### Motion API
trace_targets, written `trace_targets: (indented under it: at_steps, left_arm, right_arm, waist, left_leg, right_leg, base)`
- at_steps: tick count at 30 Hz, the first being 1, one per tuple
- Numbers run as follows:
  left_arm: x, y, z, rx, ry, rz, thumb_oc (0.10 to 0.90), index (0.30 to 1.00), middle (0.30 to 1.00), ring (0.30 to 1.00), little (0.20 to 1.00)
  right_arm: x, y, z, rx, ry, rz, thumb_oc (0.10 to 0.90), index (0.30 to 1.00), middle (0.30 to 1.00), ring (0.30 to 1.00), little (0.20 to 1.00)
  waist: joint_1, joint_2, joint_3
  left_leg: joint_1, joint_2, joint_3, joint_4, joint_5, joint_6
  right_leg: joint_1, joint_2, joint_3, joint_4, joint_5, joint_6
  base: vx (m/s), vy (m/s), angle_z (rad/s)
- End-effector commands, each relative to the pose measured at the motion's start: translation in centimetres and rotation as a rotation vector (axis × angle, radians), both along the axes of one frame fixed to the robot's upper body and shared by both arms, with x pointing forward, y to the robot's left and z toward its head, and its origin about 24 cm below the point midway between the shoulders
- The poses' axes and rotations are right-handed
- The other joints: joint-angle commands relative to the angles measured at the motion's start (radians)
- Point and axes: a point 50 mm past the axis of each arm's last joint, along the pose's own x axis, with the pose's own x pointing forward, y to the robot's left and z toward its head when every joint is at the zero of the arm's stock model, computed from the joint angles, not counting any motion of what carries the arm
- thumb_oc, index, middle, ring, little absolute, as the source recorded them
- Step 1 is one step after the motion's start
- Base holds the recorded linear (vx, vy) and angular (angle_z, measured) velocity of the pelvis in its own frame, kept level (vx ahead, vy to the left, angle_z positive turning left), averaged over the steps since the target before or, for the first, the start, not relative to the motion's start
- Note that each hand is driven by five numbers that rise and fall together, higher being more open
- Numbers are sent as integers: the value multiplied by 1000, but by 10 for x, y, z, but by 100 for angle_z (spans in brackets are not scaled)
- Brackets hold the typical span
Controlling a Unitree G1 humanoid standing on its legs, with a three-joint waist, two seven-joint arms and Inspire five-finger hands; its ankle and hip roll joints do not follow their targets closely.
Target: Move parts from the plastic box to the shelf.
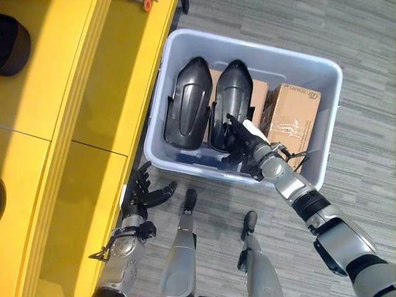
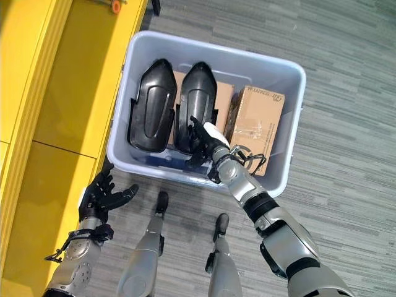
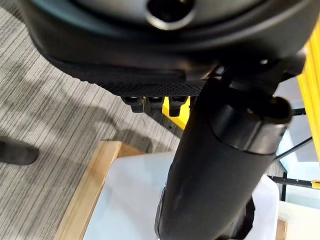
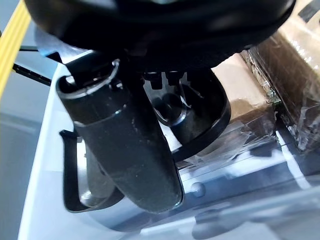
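Yellow metal shelf: long unit standing on the grey carpet floor, just beside the left hand, on its outer side.

Pale blue-grey translucent plastic box: rectangular tub on the floor, ahead of both hands, one side close against the shelf.

Brown cardboard carton wrapped in clear film: inside the box, just beyond the right hand on its outer side. The right wrist view adds its shiny film and torn edge, which the head views do not resolve.

Two glossy black moulded plastic parts: both in the box. The left part lies well clear of the right hand; the right part sits directly under it.

Right hand: reaches over the box's near wall, fingers spread open over the right part's near end. The right wrist view shows its hollow ribbed underside past the thumb; the fingers do not clasp it.

Left hand: low beside the shelf, fingers spread and loose, holding nothing.
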Motion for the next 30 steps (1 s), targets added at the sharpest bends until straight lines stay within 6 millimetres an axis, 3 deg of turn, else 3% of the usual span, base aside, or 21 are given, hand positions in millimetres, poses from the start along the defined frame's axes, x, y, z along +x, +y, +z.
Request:
trace_targets:
  at_steps: [1,6,15,26,30]
  left_arm:
    - [7,-11,16,15,-58,-63,900,1000,1000,1000,1000]
    - [9,-13,19,4,-73,-59,900,1000,1000,1000,1000]
    - [11,-16,22,-1,-83,-59,900,1000,1000,1000,1000]
    - [15,-20,31,-4,-125,-54,900,1000,1000,1000,1000]
    - [17,-23,34,-5,-139,-49,900,1000,1000,1000,1000]
  right_arm:
    - [4,12,73,19,-266,42,900,1000,1000,1000,1000]
    - [4,7,92,-11,-330,23,900,1000,1000,1000,1000]
    - [4,12,104,-38,-377,16,900,1000,1000,1000,1000]
    - [11,2,97,-202,-378,-55,900,1000,1000,1000,1000]
    - [17,-13,90,-325,-366,-134,900,1000,1000,1000,1000]
  waist:
    - [-15,-20,16]
    - [-26,-17,16]
    - [-31,-16,16]
    - [-24,4,16]
    - [-23,13,16]
  left_leg:
    - [-58,-4,36,181,-129,31]
    - [-141,-12,33,271,-172,37]
    - [-213,-19,23,322,-193,46]
    - [-312,-37,0,379,-208,53]
    - [-357,-46,-12,398,-209,53]
  right_leg:
    - [-17,-52,13,207,-89,-5]
    - [-114,-48,23,317,-120,-14]
    - [-182,-44,22,373,-141,-18]
    - [-276,-51,18,462,-171,-25]
    - [-318,-52,16,500,-186,-28]
  base:
    - [-67,42,0]
    - [-11,23,10]
    - [4,3,2]
    - [8,4,7]
    - [-2,-6,5]
